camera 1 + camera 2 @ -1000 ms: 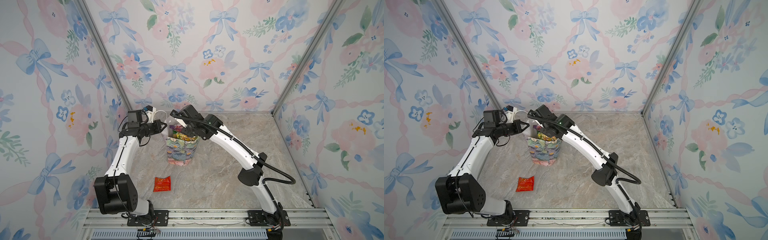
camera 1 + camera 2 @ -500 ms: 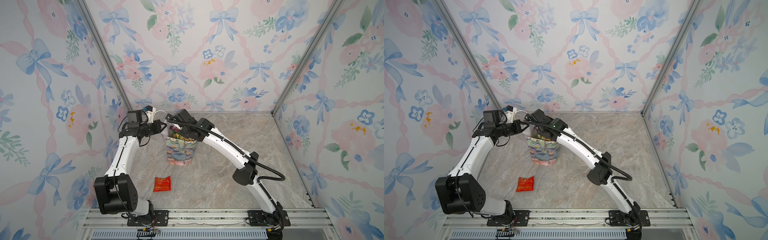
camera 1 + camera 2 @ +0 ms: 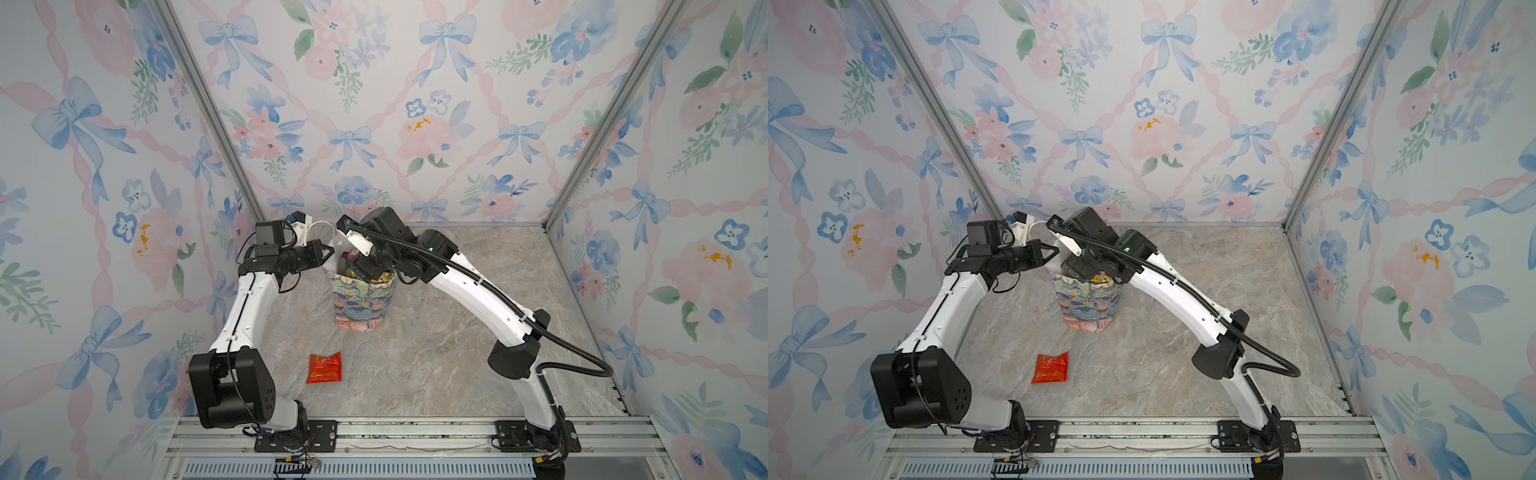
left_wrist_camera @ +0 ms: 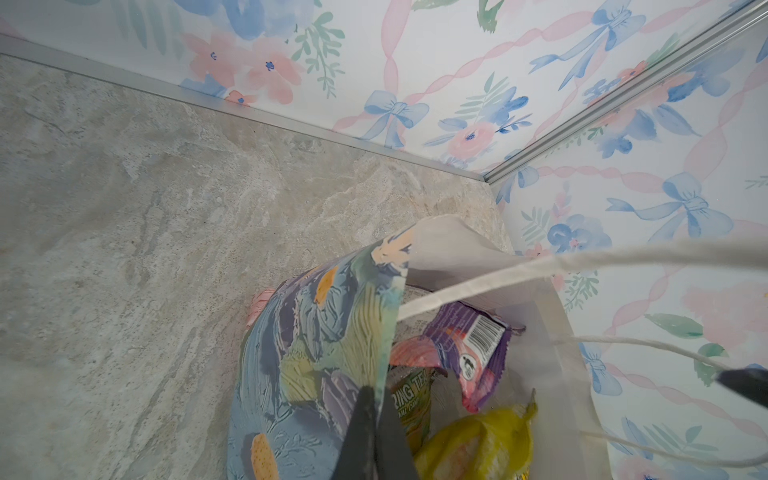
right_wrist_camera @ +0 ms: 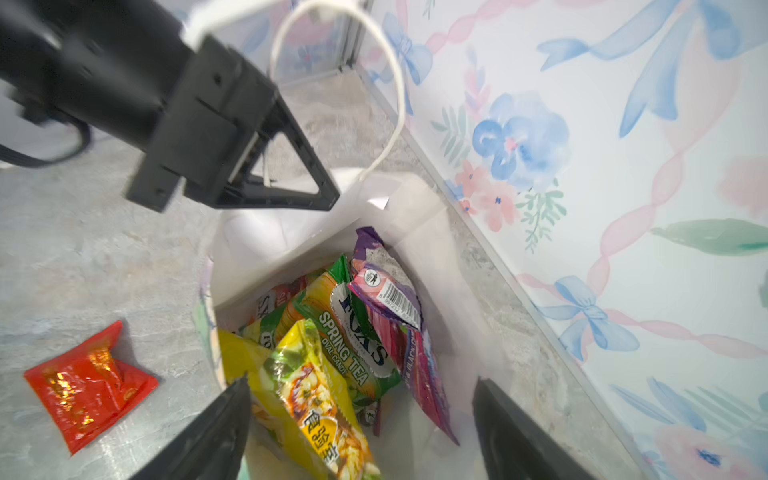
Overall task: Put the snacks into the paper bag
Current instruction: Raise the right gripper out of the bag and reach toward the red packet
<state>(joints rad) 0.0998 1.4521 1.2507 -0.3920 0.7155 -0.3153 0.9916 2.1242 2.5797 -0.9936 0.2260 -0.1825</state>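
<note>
The flower-print paper bag (image 3: 360, 301) (image 3: 1090, 305) stands upright near the back of the table. My left gripper (image 3: 330, 251) (image 4: 376, 401) is shut on the bag's rim (image 4: 384, 332) and holds the mouth wide. My right gripper (image 3: 360, 266) (image 5: 361, 384) hangs open just above the mouth, with nothing between its fingers (image 5: 216, 428). Inside the bag lie snacks: a yellow packet (image 5: 316, 395), a green "Spring Tea" packet (image 5: 353, 332) and a purple one (image 5: 390, 299). One red-orange packet (image 3: 324, 368) (image 3: 1050, 368) (image 5: 89, 382) lies flat on the table in front of the bag.
White cord handles (image 5: 395, 83) (image 4: 582, 262) loop up from the bag beside my left gripper. The floral back wall (image 3: 374, 145) stands close behind the bag. Marble tabletop (image 3: 436, 353) stretches to the front and right.
My right gripper has gone from shut to open over the bag's mouth, and its arm has shifted a little. The left gripper and the red-orange packet have stayed put.
</note>
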